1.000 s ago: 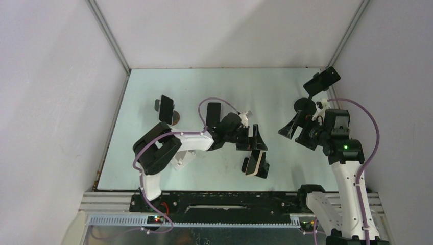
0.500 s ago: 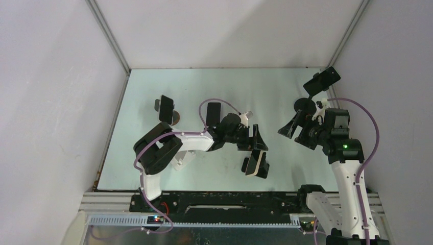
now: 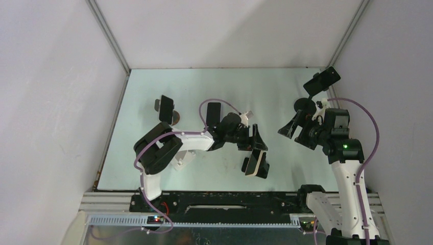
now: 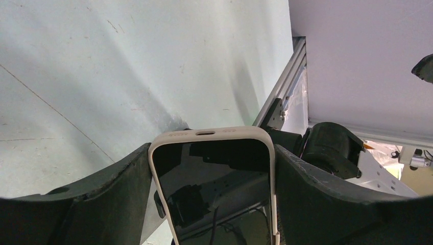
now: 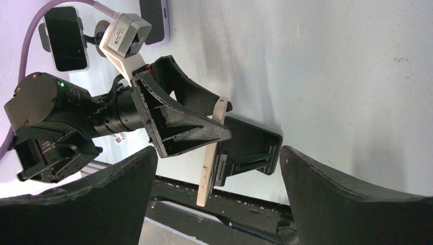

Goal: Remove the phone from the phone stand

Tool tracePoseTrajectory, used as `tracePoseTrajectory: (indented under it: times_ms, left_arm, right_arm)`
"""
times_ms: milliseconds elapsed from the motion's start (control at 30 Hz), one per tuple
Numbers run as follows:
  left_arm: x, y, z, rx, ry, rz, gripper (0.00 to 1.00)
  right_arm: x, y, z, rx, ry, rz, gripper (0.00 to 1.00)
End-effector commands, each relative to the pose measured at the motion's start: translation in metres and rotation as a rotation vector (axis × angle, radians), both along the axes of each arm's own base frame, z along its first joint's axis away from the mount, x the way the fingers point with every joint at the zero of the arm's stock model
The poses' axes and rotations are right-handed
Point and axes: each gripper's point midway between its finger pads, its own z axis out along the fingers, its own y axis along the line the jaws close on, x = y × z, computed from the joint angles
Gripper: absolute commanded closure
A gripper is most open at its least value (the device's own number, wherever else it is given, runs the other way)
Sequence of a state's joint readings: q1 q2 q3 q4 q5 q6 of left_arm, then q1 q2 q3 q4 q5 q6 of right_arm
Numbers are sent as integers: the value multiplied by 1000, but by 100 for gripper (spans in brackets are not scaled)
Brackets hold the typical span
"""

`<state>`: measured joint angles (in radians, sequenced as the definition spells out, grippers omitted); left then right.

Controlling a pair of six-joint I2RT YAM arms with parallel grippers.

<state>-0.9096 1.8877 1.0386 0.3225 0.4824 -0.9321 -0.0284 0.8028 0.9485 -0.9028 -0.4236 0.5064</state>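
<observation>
The phone, dark-screened in a cream case, leans on the black phone stand near the table's front edge. My left gripper comes down over its top end, and in the left wrist view both fingers press the case's sides. In the right wrist view I see the phone edge-on against the stand, with the left gripper clamped above it. My right gripper hangs open to the right, nothing between its fingers, apart from the stand.
A second phone on a stand is at the left. Another phone lies flat behind my left arm. A third, on a round-based stand, is by the right wall. The black rail runs along the near edge.
The left gripper's fingers have closed in onto the phone's sides. Neither arm has visibly shifted, and the phone still rests on the stand.
</observation>
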Motion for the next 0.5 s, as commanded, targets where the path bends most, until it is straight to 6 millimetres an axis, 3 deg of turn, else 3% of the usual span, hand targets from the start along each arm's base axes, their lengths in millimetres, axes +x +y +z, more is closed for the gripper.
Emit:
tracePoseTrajectory:
  times_ms: [0,200,367,467]
  left_arm:
    - [-4,-6,23,-21,-28,-47,54]
    - [-3,-7,47,-45,-61,-53,72]
    - [-1,-11,67,-52,-82,-74,97]
    - [-1,-10,75,-37,-95,-76,100]
  right_arm:
    - [3,1,6,9,-32,4,7]
    - [4,1,7,5,-37,3,8]
    - [5,0,11,6,-57,-7,8]
    - [6,-1,13,4,-68,-14,8]
